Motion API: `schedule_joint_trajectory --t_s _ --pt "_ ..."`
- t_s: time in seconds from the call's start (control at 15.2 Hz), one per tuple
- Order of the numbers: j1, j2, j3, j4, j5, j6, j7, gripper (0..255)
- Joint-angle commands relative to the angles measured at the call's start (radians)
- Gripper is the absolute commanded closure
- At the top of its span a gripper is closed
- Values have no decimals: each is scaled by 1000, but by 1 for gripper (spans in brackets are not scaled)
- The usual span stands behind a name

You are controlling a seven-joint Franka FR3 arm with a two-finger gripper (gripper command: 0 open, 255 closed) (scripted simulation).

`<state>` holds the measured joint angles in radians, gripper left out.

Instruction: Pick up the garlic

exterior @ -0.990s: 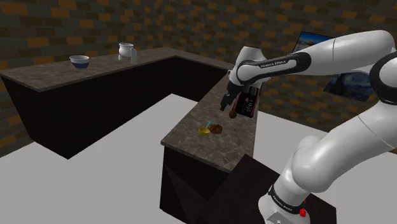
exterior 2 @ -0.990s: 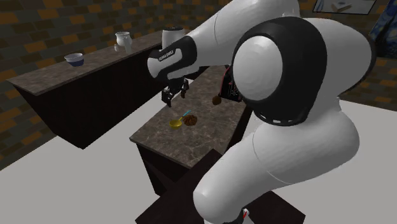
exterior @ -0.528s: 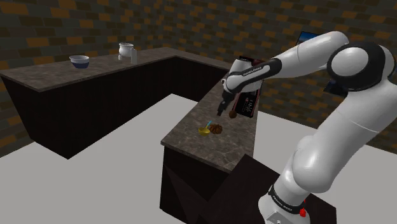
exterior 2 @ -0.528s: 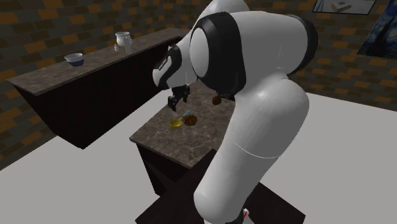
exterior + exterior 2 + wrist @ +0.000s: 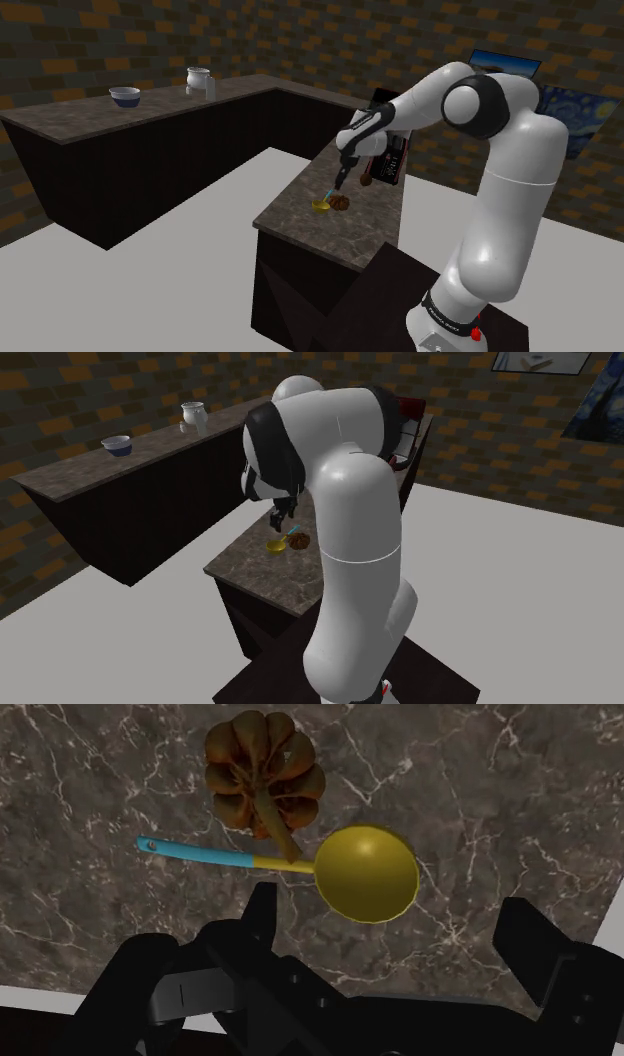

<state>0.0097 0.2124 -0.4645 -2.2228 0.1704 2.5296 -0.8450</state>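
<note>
The garlic is a brown, ribbed bulb lying on the dark marble counter. Its stem touches a yellow spoon with a blue handle. My gripper hangs open just above the counter, over the spoon's bowl, with the garlic a little beyond its fingertips. In the shoulder view the gripper hovers right above the garlic and spoon. In the second exterior view the gripper is partly behind the arm, over the spoon and garlic.
A dark box with red marks and a small brown object stand behind the garlic on the same counter. A bowl and a white jug sit on the long far counter. The counter edge lies close behind the gripper.
The arm has swung round and the gripper has come down and toward the shoulder view's left, from beside the dark box to just over the garlic and spoon. Nothing was grasped.
</note>
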Motion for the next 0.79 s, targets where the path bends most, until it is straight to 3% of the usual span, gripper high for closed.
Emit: schedule_joint_trajectory --t_s 0.0,0.4,0.73 --pt "-31 92 24 62 60 18 -79 0" --pt "-139 334 109 262 149 42 -235 0" --pt "-157 382 132 275 170 78 -252 0"
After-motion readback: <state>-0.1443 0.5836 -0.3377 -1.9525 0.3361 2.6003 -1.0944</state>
